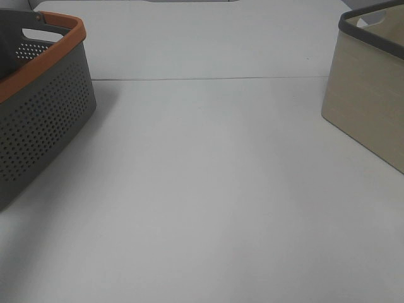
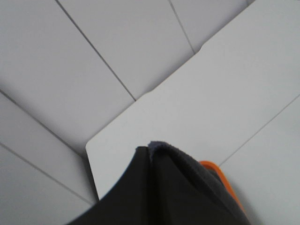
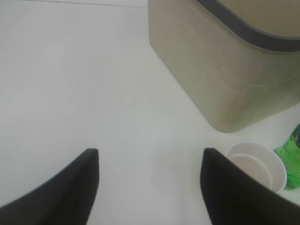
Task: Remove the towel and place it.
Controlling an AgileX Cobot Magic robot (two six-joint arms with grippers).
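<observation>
In the left wrist view a dark charcoal-grey towel (image 2: pixel 192 166) is bunched against the black finger of my left gripper (image 2: pixel 150 152), which looks shut on it. The orange rim (image 2: pixel 219 177) of the grey basket shows just beyond the cloth. In the exterior high view neither the towel nor any gripper shows. There the grey perforated basket (image 1: pixel 44 120) stands at the left edge. My right gripper (image 3: pixel 149 185) is open and empty, well above bare table, with a beige fabric basket (image 3: pixel 220 70) ahead of it and to one side.
The beige basket with a dark rim (image 1: pixel 369 95) stands at the right edge of the exterior high view. A white paper cup (image 3: pixel 257 168) and a green bottle (image 3: pixel 293 157) stand beside the beige basket. The white table (image 1: pixel 208 189) has a seam across its far part.
</observation>
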